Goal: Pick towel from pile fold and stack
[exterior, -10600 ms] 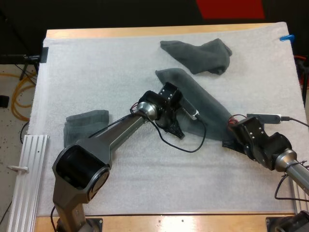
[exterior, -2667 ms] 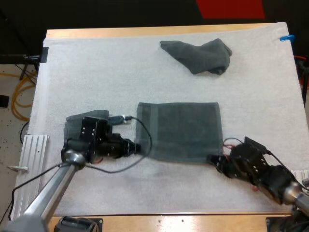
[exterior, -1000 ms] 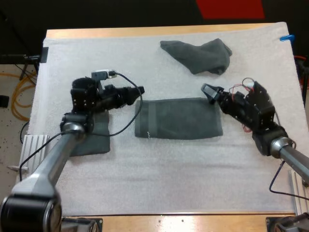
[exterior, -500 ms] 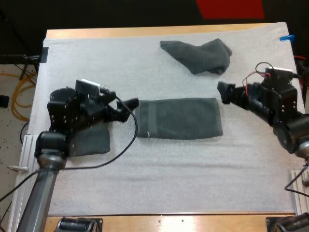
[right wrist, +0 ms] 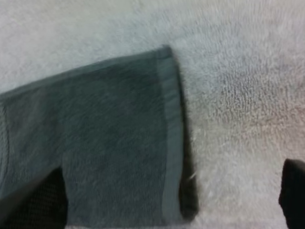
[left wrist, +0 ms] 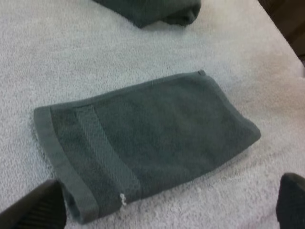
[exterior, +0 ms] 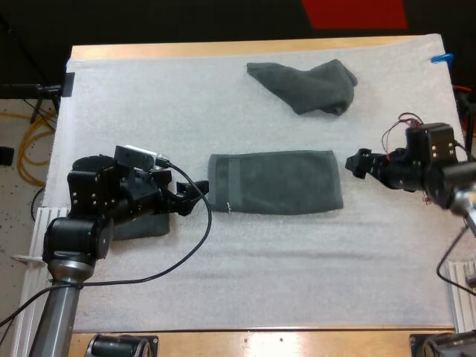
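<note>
The folded towel [exterior: 275, 182] lies flat in the middle of the white mat [exterior: 260, 282], its edges free all round. The left gripper [exterior: 192, 197] hangs just off its banded left edge, fingers spread wide and empty, beside the folded stack [exterior: 141, 225]. The right gripper [exterior: 355, 165] hovers just past the right edge, equally wide and empty. The crumpled towel [exterior: 305, 85] lies well apart on the far side.

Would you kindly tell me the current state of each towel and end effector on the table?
Middle towel: folded, lying flat, not gripped.
Far towel: crumpled.
Left towel: folded, flat.
Left end effector: open, beside the middle towel's left end.
Right end effector: open, beside its right end.
</note>
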`<state>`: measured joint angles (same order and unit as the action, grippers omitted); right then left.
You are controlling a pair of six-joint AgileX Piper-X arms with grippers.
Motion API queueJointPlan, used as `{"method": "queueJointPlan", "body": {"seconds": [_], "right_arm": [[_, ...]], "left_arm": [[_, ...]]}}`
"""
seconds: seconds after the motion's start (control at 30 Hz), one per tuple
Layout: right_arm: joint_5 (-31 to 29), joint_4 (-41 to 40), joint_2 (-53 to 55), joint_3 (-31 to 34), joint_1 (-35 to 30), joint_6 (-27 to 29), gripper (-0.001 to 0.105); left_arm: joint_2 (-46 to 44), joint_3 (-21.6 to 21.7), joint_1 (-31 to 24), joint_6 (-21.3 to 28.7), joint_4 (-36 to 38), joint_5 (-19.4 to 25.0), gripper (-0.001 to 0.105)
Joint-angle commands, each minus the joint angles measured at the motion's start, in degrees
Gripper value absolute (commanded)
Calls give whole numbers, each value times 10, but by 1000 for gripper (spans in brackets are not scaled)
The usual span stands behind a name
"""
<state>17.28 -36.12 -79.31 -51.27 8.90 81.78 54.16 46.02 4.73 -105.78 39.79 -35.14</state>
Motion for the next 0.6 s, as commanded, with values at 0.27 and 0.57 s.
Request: {"method": "queueJointPlan", "body": {"seconds": [0.27, 0.57], "right_arm": [[178, 103, -154, -1, -37, -6, 87], [271, 117, -218, -11, -12, -10, 87]], "left_arm": [[-2, 3, 3, 3, 1, 2, 86], [-2, 3, 3, 3, 2, 2, 86]]}}
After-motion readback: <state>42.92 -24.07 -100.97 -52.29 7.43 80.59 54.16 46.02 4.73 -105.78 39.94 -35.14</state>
